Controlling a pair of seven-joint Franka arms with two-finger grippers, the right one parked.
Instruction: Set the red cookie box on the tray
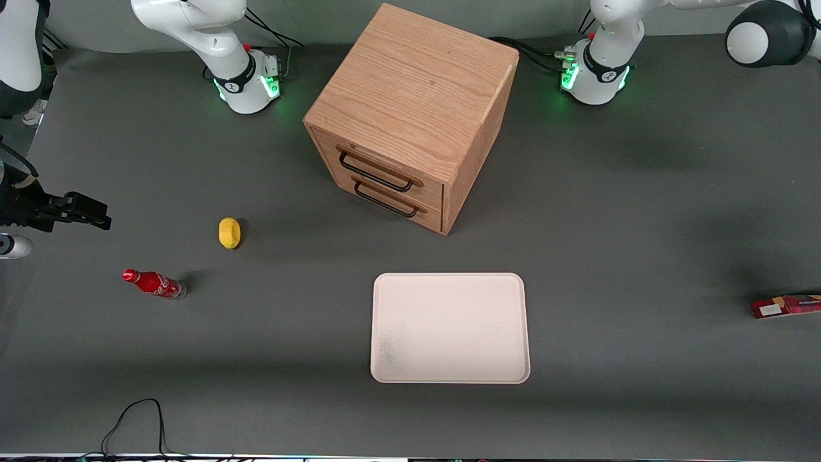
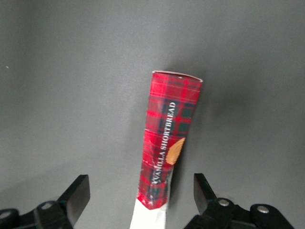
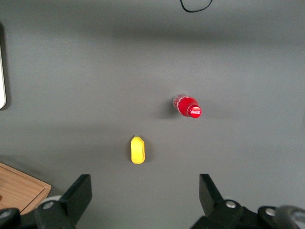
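— Where's the left gripper right now?
— Hovering above the slim dark-red tartan cookie box, fingers spread wide, one on each side of the carton and touching nothing.
— And the box itself?
— Lying flat on the grey table, far toward the working arm's end, with a white label patch showing. In the front view the cookie box sits at the very edge of the picture.
— How does that relate to the tray?
— The large cream-white rectangular tray with rounded corners sits mid-table, well apart from the box and nearer the front camera than the wooden two-drawer cabinet.
— Anything else around?
— A yellow lemon-shaped object and a red cola bottle lie toward the parked arm's end.
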